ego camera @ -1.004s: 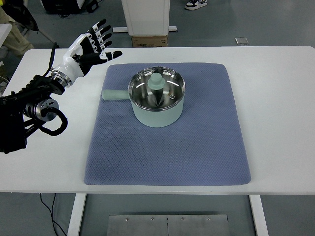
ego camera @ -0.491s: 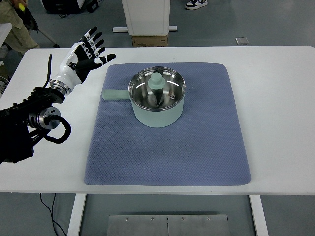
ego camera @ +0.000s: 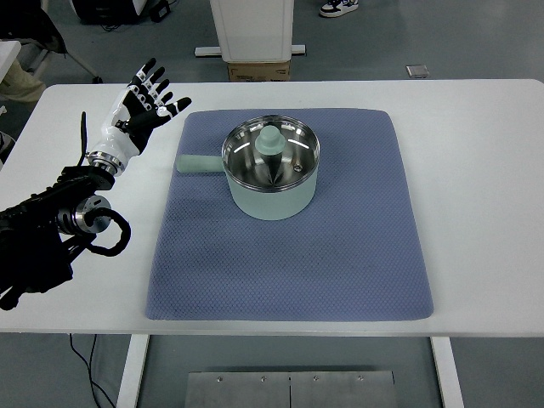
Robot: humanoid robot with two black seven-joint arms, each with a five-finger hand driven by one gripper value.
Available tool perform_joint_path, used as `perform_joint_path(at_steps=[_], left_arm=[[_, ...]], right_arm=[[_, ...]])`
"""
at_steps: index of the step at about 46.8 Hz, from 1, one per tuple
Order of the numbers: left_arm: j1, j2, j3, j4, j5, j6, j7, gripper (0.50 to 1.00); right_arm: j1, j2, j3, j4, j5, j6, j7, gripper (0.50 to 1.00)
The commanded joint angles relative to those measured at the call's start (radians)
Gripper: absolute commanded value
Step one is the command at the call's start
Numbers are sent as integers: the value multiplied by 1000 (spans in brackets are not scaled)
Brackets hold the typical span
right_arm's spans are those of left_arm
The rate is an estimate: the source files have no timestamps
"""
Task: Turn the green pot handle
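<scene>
Since the earlier frame, your left hand [ego camera: 143, 104] has drawn back toward the table's left side and turned more upright, now further from the pale green metal pot [ego camera: 272, 172]. Pot and mat have not shifted.

You will find the pot on the far half of the blue quilted mat [ego camera: 289, 246], its pale green straight handle [ego camera: 197, 164] pointing left from the pot, lying over the mat near its left border. The pot's round glass lid with a green knob [ego camera: 270, 141] sits on top; reflections make the pot's contents impossible to judge.

Your left arm is cut off by the picture's left edge, so only the forearm, wrist joints and hand show, left of the pot. The right arm is out of view.

Your left hand stands well apart from the pot, up and to the left of the handle, above the white table [ego camera: 476, 170]. Its fingers [ego camera: 153, 76] are spread wide, palm raised, holding and touching nothing.
</scene>
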Motion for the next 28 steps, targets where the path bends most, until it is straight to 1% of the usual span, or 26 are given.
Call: perform_joint_path(at_steps=[1,17,28], left_arm=[[15,-2,-17,10,0,-2,0,1000],[50,-10,-82,14,-17,-9,0,1000],[52,-14,-85,14,-67,-14,0,1000]], right_arm=[[0,0,1,0,-1,0,0,1000],[0,0,-1,0,0,0,0,1000],[0,0,1,0,0,0,2,1000]])
